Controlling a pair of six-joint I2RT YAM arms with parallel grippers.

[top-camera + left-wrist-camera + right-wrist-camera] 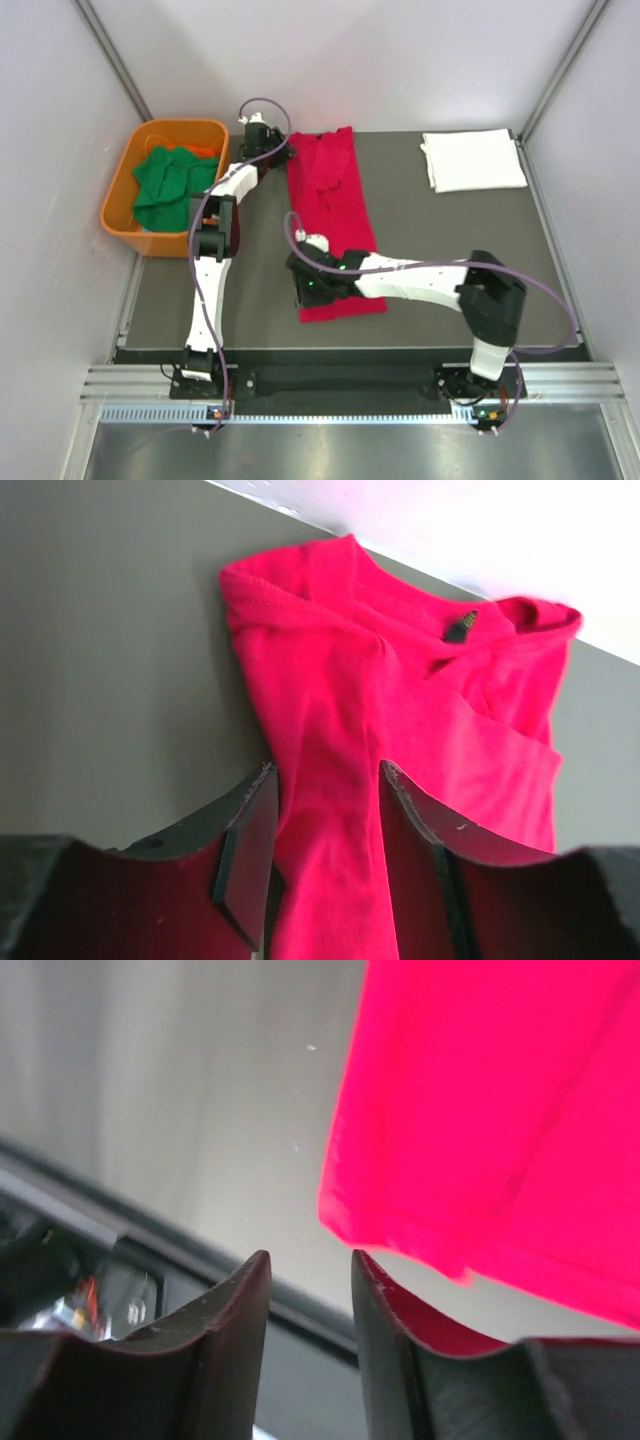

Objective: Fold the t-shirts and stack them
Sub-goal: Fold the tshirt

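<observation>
On the dark surface (450, 230), the red t-shirt (335, 200) lies as a long narrow strip, running from the far edge down toward the near middle. The left hand (272, 140) sits at the strip's far left corner, just beside the orange tub (130, 170), which holds the crumpled green t-shirts (165, 185). In the left wrist view a bunched ridge of the red t-shirt (400, 710) fills the gap between the fingers (250, 850) of the left hand (325, 775), but they are open, not clamped on the cloth (a small dark tag (460, 627) shows at the collar beyond).

The right hand (305, 290) is at the strip's near left corner. From its wrist camera, the right hand (310, 1257) has its fingers (230, 1320) a narrow gap apart with only bare surface (200, 1110) between them. The hem corner of the red t-shirt (500, 1110) lies just beyond the right-side finger, not held.

A white t-shirt (472, 160) rests folded flat at the far right corner, well apart from the red one.
</observation>
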